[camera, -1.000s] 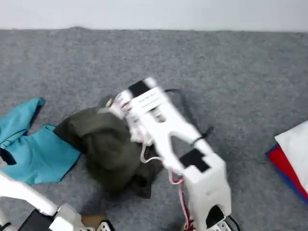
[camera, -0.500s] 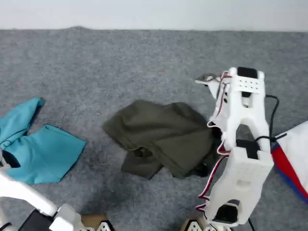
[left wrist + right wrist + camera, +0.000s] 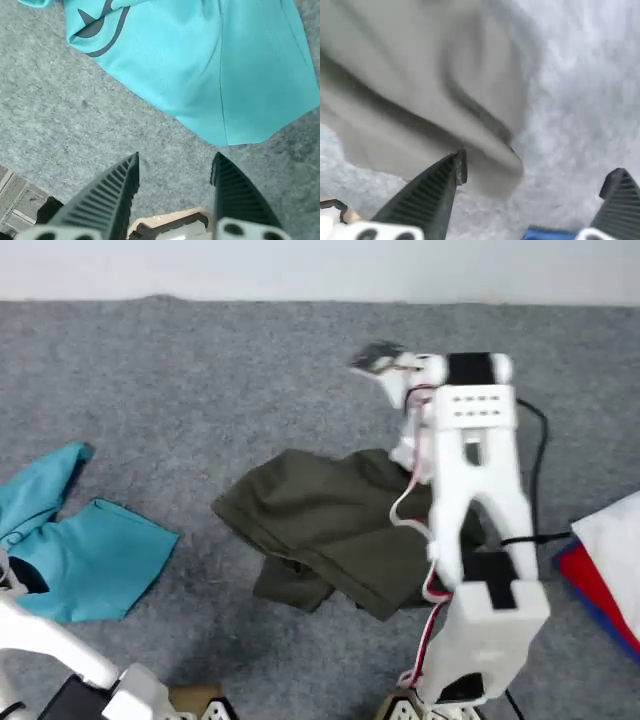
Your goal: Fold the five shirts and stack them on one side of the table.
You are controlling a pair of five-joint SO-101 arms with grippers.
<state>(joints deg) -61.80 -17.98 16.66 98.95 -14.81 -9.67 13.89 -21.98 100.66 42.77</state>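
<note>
The crumpled olive-green cloth shirt (image 3: 320, 525) is lying in a loose heap near the middle of the grey felt-covered bench (image 3: 180, 370), with the right arm crossing above its right part. The right hand (image 3: 540, 165) is hanging over the shirt's edge, its two ribbed fingers spread wide and gripping nothing. The flat teal jersey shirt (image 3: 200, 65) is resting well apart at the left side of the bench. The left hand (image 3: 176, 160) is hovering just short of its hem, likewise spread and empty. A stack of folded shirts, white over red over blue (image 3: 605, 560), is sitting at the bench's right edge.

The olive shirt is looking light, limp and thin, so it is probably going to sag from any single pinch and trail the rest behind it. The rough bench cover is likely dragging on the cloth rather than letting it slide. The bunched middle is offering several layers at once, and a grip there would only be lifting the whole lump. A better hold would be a single-layer edge, such as the hem corner or a shoulder seam. Ideally each hand would be taking one corner, so the shirt is pulled flat before folding.
</note>
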